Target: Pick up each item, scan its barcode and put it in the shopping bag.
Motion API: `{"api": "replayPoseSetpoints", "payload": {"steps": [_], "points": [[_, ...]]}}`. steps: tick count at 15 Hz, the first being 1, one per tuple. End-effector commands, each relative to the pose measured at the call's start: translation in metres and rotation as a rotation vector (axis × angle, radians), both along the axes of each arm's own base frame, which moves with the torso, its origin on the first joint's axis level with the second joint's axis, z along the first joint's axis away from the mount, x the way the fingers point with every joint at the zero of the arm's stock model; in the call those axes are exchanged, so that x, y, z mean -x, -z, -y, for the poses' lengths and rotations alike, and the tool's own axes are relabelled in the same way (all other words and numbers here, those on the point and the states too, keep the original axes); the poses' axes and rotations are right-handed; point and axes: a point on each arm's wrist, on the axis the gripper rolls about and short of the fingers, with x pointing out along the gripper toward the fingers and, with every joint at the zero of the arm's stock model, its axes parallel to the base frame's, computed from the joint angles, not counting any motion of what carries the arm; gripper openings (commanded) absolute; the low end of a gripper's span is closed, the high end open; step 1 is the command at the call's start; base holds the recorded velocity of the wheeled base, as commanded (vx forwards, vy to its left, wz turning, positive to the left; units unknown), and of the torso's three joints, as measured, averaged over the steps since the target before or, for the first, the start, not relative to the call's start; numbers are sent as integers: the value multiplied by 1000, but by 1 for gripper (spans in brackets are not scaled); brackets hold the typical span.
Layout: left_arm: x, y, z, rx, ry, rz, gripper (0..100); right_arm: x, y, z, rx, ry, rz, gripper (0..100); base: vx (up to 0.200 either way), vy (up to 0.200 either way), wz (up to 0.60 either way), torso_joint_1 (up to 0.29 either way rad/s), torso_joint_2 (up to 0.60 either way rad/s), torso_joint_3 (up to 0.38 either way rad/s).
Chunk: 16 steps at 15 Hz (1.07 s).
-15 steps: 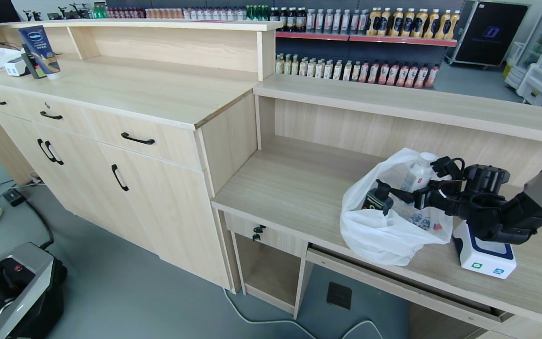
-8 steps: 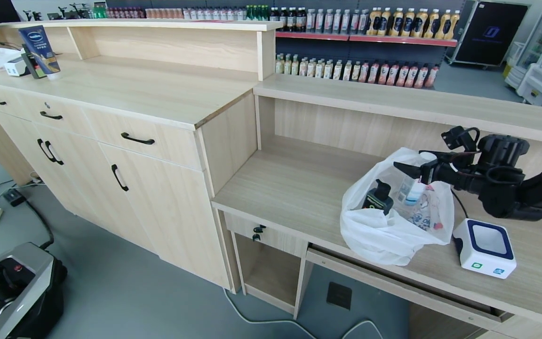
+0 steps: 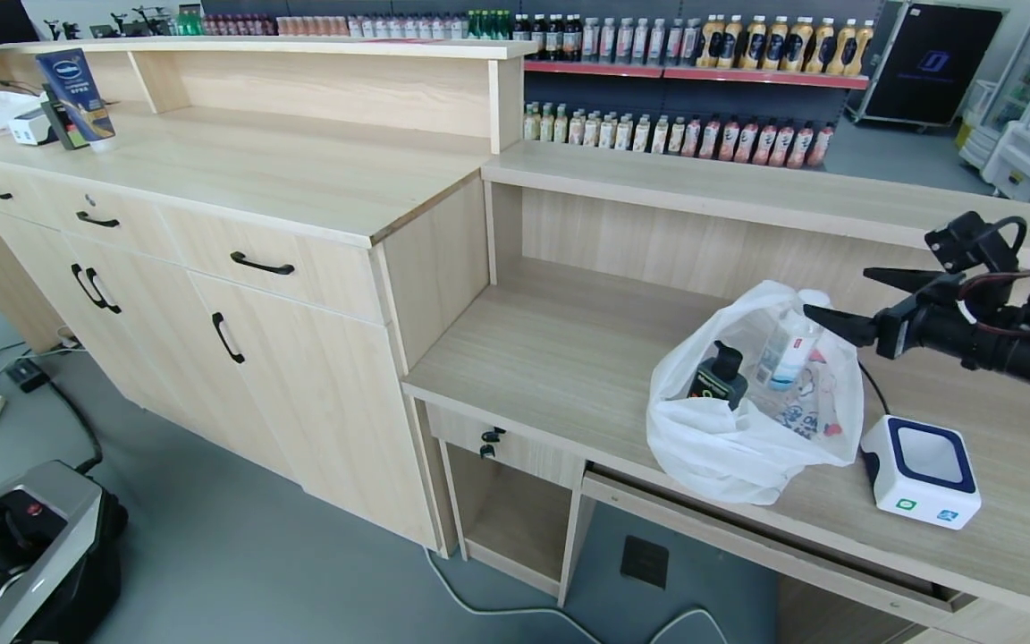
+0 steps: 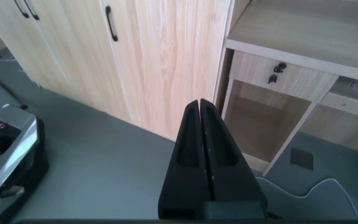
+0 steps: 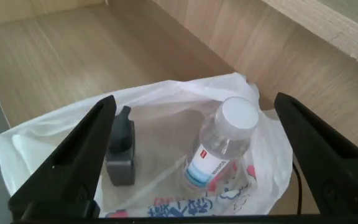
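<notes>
the shopping bag [image 3: 730,447] is sitting lower right on the table [image 3: 569,349], holding a clear bottle [image 3: 783,344] and a dark bottle [image 3: 716,376]. the right tool [image 3: 837,293] is hanging wide and empty at the bag's upper right, while the left tool [image 4: 201,143] is pinching narrow on nothing. the bagging is looking nearly done.

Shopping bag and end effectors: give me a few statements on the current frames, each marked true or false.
1. The clear bottle with a white cap is inside the white shopping bag. True.
2. The right end effector is shut on the clear bottle. False: it is open, holds nothing and is apart from the bottle.
3. The left end effector is shut. True.
4. The scanner sits inside the shopping bag. False: it stands on the counter beside the bag.
5. A dark bottle is also in the shopping bag. True.
</notes>
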Motion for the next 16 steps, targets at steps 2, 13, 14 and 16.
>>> {"api": "replayPoseSetpoints", "payload": {"steps": [2, 13, 14, 16], "points": [[0, 0, 0, 0, -1, 0, 0, 49, -22, 2, 40, 120, 49, 100, 0, 0, -300, -1, 6, 4], [0, 0, 0, 0, -1, 0, 0, 75, -62, 8, -136, 429, 73, 100, 0, 0, -545, 0, 2, 4], [0, 0, 0, 0, -1, 0, 0, 79, -61, 7, -180, 431, 62, 100, 0, 0, 0, 0, 0, 0], [0, 0, 0, 0, -1, 0, 0, 129, -44, 1, -237, 534, 27, 100, 0, 0, 0, 0, 0, 0]]}}
